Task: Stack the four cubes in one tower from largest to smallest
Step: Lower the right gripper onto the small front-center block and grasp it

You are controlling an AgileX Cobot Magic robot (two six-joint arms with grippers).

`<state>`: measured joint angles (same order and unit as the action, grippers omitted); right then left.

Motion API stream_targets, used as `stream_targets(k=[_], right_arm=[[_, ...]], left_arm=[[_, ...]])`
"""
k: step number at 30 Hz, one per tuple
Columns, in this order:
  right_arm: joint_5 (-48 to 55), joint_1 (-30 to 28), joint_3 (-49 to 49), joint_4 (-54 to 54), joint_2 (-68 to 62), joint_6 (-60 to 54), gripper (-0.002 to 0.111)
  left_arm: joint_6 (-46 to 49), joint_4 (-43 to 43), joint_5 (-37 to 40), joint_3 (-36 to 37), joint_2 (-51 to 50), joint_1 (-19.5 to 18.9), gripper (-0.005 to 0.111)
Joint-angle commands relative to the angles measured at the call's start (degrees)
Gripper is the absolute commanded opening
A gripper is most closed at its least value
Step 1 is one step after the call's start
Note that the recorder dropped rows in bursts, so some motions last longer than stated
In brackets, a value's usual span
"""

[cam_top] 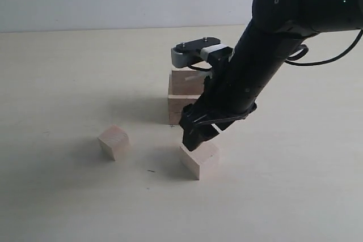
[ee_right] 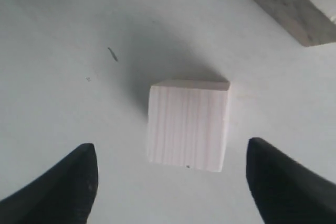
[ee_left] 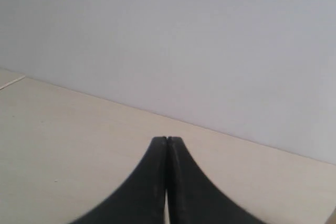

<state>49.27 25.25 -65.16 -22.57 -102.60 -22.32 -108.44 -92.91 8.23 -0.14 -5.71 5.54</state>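
The right jaws were spread wide over the near cube [cam_top: 199, 160] on the tabletop [cam_top: 68, 83]. The left jaws were pressed together.

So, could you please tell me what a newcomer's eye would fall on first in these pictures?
The black robot arm reaching down from the exterior view's upper right dominates, its open right hand poised over a pale wooden cube on the beige table, fingers spread wide of it. Just behind stands a two-block stack of pale wooden cubes, and another pale cube sits alone to the left.
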Motion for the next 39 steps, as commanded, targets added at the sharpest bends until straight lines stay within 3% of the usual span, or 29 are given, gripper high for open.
stream_targets(k=[1, 7, 23, 39], right_arm=[[-1.8, 0.11, 0.24, 4.11, -1.85, 0.49, 0.074], [-5.59, 0.11, 0.24, -2.82, -4.08, 1.21, 0.074], [-5.52, 0.11, 0.24, -1.0, -7.43, -0.66, 0.072], [-7.44, 0.11, 0.24, -0.96, -8.15, -0.68, 0.063]], left_arm=[[2.19, 0.32, -2.47, 0.14, 0.24, 4.17, 0.0], [2.19, -1.33, -2.47, 0.14, 0.24, 4.17, 0.0], [2.31, -1.33, -2.47, 0.14, 0.24, 4.17, 0.0], [2.31, -1.33, -2.57, 0.14, 0.24, 4.17, 0.0]])
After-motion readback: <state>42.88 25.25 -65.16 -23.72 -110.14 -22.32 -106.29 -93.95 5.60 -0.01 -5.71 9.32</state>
